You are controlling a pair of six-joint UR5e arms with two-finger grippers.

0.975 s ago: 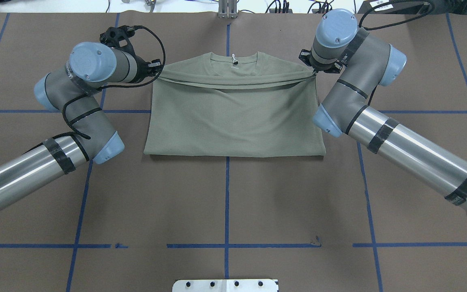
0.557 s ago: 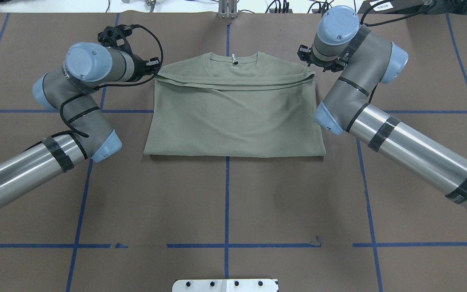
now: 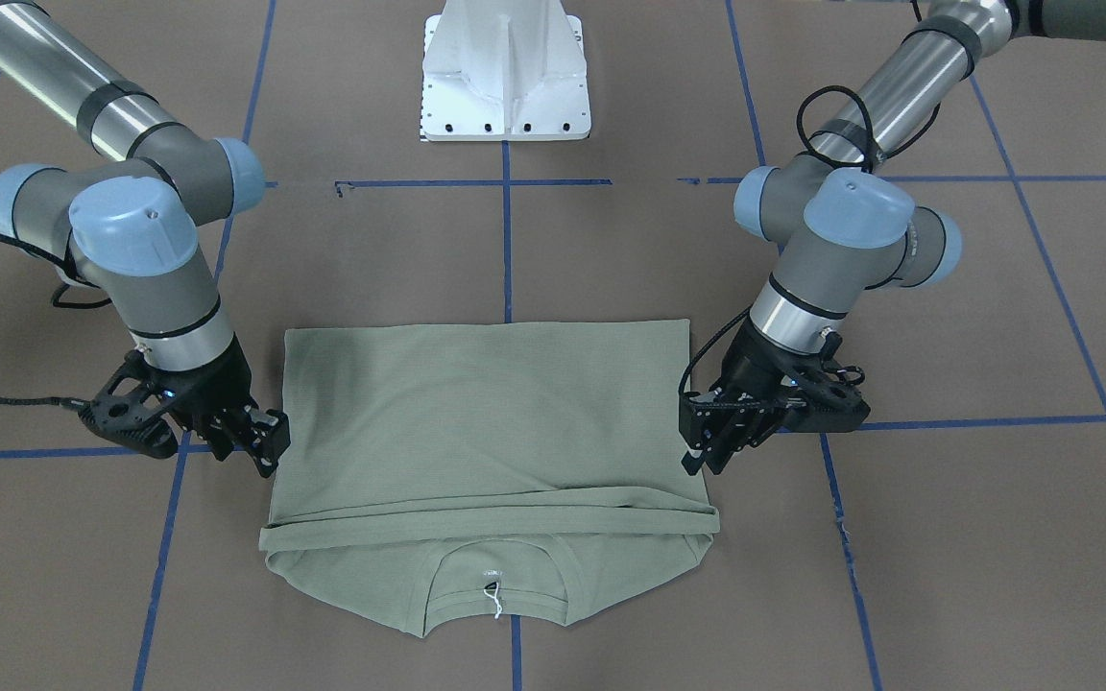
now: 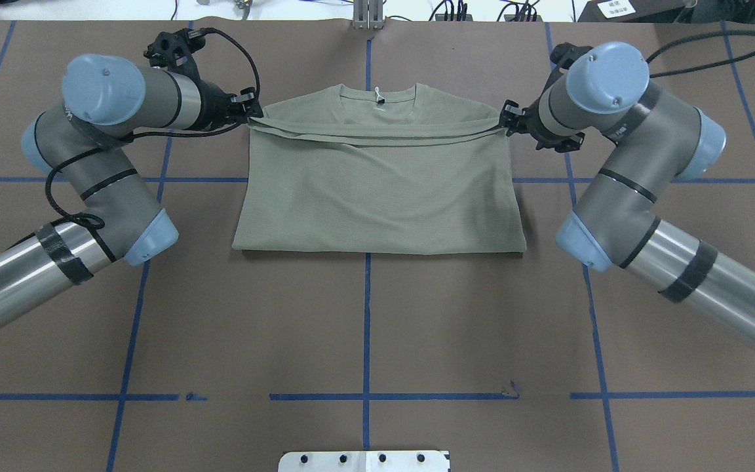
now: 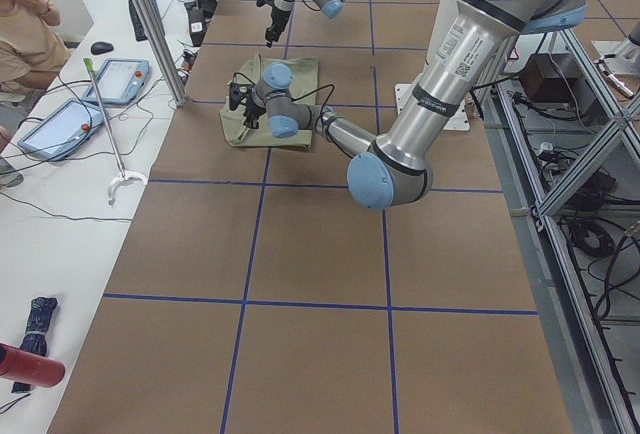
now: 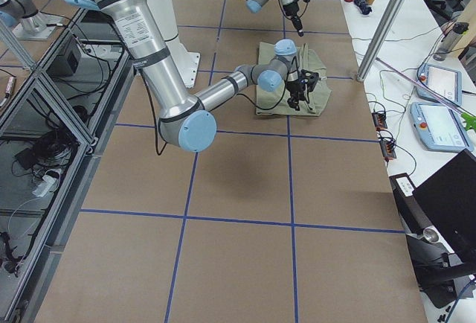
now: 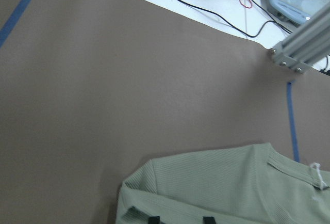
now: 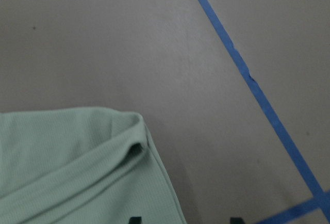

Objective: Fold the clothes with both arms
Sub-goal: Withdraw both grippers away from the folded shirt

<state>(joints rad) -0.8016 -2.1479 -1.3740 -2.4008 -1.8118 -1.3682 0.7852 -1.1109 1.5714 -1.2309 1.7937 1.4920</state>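
Observation:
The sage-green shirt (image 4: 377,196) lies flat on the brown table, folded crosswise, its upper layer ending in a doubled band just short of the collar and white neck tag (image 4: 378,98). My left gripper (image 4: 247,117) hovers at the band's left corner, open; its fingertips (image 7: 208,219) stand apart over the shirt (image 7: 221,188). My right gripper (image 4: 507,123) is open at the right corner, one fingertip (image 8: 135,220) over the cloth edge (image 8: 67,167). From the front, the left gripper (image 3: 700,459) and right gripper (image 3: 268,451) flank the shirt (image 3: 486,413).
The white base pedestal (image 3: 505,77) stands at the robot's side. Blue tape lines (image 4: 367,328) grid the brown table cover. An aluminium post (image 4: 367,13) rises at the far edge. A person (image 5: 20,24) sits at a side bench with tablets (image 5: 115,79).
The right gripper let go of the shirt's corner and rose a little. The left arm rose a little. The folded band has settled flat.

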